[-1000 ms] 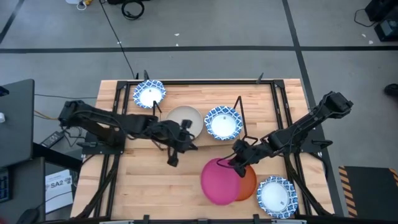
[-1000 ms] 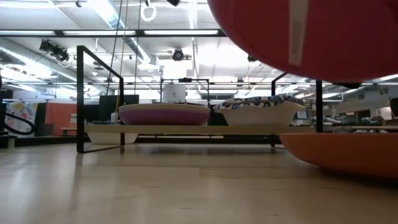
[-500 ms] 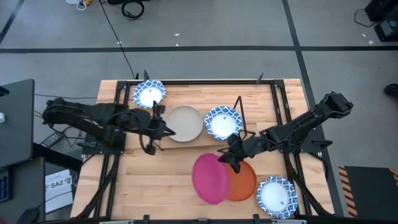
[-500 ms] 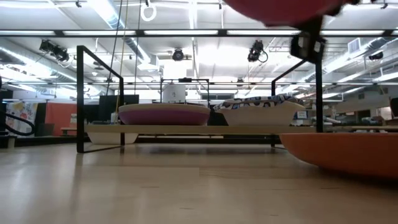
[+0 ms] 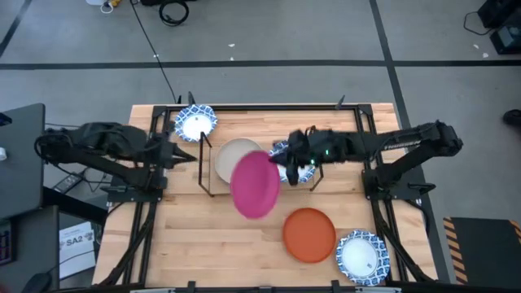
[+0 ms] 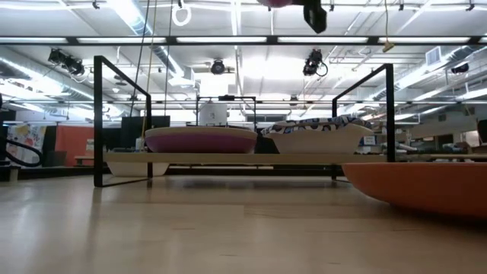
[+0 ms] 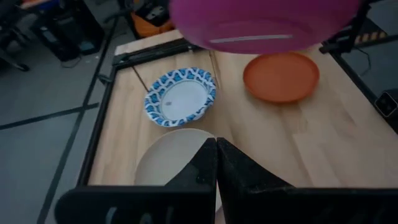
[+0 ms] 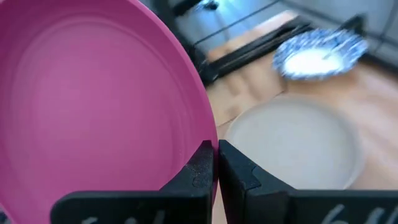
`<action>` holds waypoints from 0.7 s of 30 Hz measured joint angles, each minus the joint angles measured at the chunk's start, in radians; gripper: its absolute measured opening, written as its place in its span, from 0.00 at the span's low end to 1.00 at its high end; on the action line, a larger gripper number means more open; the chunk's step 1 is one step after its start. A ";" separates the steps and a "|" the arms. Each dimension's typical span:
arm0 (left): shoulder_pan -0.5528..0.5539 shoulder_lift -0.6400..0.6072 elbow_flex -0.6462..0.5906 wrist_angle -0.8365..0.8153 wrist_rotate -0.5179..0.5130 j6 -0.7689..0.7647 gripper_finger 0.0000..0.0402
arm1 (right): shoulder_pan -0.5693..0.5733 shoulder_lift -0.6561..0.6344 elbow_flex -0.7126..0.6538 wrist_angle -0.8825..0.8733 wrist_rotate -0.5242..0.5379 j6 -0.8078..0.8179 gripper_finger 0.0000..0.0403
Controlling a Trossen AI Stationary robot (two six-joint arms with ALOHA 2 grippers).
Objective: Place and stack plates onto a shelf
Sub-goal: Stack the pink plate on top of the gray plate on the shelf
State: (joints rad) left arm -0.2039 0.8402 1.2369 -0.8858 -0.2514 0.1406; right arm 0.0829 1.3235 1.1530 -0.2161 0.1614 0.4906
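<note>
The wooden table carries everything, and on it stands the shelf, a low rack of thin black rods with a pale board.

The right arm reaches across over that rack. Its gripper has its jaws pinched on the rim of the magenta plate, which hangs in the air, spreading away from the jaws toward the left arm and over part of the beige plate. That beige plate lies on the shelf board, below and just beyond the jaws. Directly under the right gripper sits a blue-and-white plate, mostly hidden by it.

On the bare table, well clear of the right jaws on the near side, lies the orange plate, with another blue-and-white plate just beside it at the table's corner.

The left gripper waits outside the shelf's end, jaws pressed together on nothing. A third blue-and-white plate rests near those jaws, toward the far edge.

From table height, a purple plate shows on the shelf.
</note>
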 joint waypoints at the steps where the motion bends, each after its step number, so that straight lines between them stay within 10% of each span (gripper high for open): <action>1: 0.000 -0.016 0.000 -0.010 -0.008 0.000 0.02 | -0.022 0.000 0.015 -0.007 0.000 -0.015 0.04; 21: 0.000 -0.129 0.000 -0.113 -0.122 -0.019 0.02 | -0.392 0.026 0.057 0.037 -0.041 -0.076 0.04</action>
State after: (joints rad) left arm -0.2041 0.7115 1.2369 -0.9991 -0.3733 0.1211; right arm -0.3090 1.3499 1.2101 -0.1787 0.1205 0.4144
